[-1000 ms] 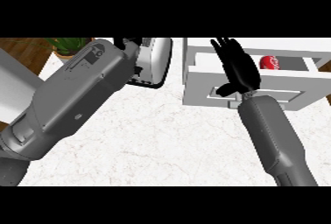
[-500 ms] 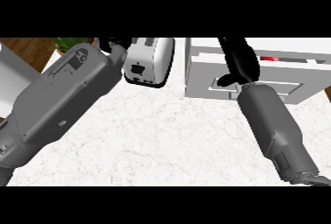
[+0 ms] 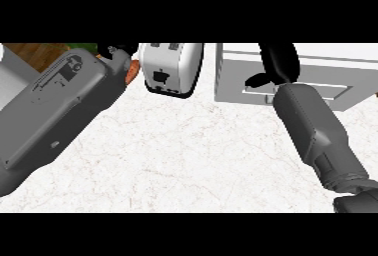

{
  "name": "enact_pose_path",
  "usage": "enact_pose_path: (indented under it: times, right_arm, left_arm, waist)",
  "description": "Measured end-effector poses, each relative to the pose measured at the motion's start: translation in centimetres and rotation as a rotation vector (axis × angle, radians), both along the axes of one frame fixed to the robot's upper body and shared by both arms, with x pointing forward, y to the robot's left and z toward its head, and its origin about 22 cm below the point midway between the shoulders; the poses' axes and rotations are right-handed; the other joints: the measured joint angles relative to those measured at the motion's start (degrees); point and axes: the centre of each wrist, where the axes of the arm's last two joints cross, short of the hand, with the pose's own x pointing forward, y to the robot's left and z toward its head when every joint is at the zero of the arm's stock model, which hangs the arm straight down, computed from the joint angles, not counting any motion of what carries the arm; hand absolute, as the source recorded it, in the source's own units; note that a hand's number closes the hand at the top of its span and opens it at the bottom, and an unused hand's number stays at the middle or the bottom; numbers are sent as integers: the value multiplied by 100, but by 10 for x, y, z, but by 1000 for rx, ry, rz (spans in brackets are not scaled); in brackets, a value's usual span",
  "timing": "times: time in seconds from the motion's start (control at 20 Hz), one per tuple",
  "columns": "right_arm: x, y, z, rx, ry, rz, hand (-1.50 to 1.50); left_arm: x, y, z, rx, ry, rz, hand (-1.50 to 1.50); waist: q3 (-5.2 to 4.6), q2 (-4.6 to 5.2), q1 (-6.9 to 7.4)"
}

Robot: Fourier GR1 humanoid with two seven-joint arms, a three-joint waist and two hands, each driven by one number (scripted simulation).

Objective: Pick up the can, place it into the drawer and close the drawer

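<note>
The white drawer unit (image 3: 317, 75) stands at the back right of the marble counter, its front panel and recessed handle (image 3: 310, 92) facing me. No open compartment shows, and the can is not visible. My right hand (image 3: 277, 62) lies flat against the drawer front with straight fingers running up past the view's top edge and the thumb (image 3: 256, 80) out to the left. My left forearm (image 3: 59, 110) fills the left side. Only a black bit of the left hand (image 3: 118, 50) shows at the top.
A white toaster (image 3: 171, 67) stands at the back centre, between the two arms. An orange thing shows beside the left wrist, and a green plant peeks out behind the left arm. The counter's left edge (image 3: 15, 75) and wooden floor show at the far left.
The right hand has pushed forward against the drawer front. The open compartment with the red can is no longer seen. The left arm has swung left, away from the toaster.
</note>
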Motion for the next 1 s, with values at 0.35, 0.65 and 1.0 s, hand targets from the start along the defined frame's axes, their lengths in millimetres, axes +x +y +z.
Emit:
enact_pose_path:
  times: [0.35, 0.65, 1.0]
  right_arm:
    - [10, -7, 17, -31, 11, -32, -150]
    - [15, 5, 24, -31, 56, -10, -150]
    - [18, 14, 30, 190, 144, 99, -150]
  left_arm:
    - [-6, 3, 5, 8, -10, -15, -150]
    - [-11, 7, 4, 13, -8, -24, -150]
    - [-14, 11, 3, 13, -8, -22, -150]
  waist:
    - [39, 97, 80]
    - [47, 125, 154]
    - [61, 175, 100]
